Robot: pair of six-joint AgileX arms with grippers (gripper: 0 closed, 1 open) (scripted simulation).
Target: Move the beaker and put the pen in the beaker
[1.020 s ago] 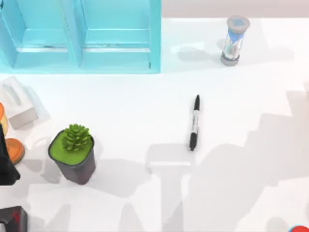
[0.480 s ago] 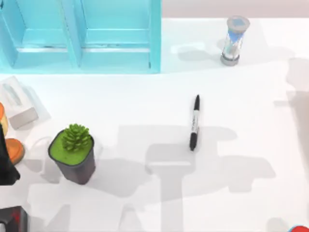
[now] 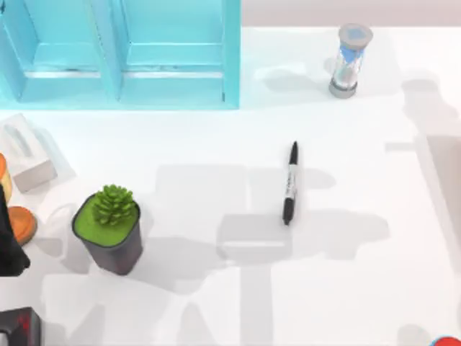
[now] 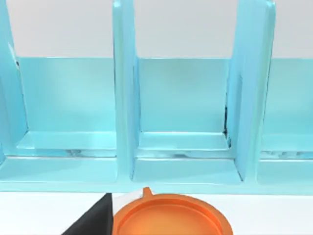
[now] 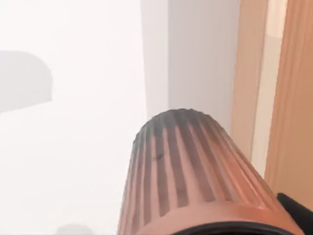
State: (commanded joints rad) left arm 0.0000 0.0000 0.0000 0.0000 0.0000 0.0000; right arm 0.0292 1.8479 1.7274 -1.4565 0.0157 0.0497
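The pen (image 3: pixel 289 184), black with a pale labelled middle, lies flat near the table's middle, pointing front to back. In the right wrist view the copper-brown ribbed beaker (image 5: pixel 186 171) sits very close, its dark rim nearest the lens. My right gripper (image 5: pixel 215 227) is shut on it, with one black finger (image 5: pixel 297 211) against its side, and the white table lies well beneath. My left arm (image 3: pixel 9 241) stays parked at the table's left edge, facing the blue shelf (image 4: pixel 186 147).
A dark grey plant pot (image 3: pixel 108 229) with a green succulent stands at the front left. The blue-and-grey hourglass (image 3: pixel 347 61) is at the back right and the blue shelf unit (image 3: pixel 122 54) at the back left. A white box (image 3: pixel 29 155) and an orange round object (image 3: pixel 21 225) sit by the left arm.
The broad arm shadows on the table have shifted, now falling across the pen and the middle. The pen, plant pot and hourglass have not moved.
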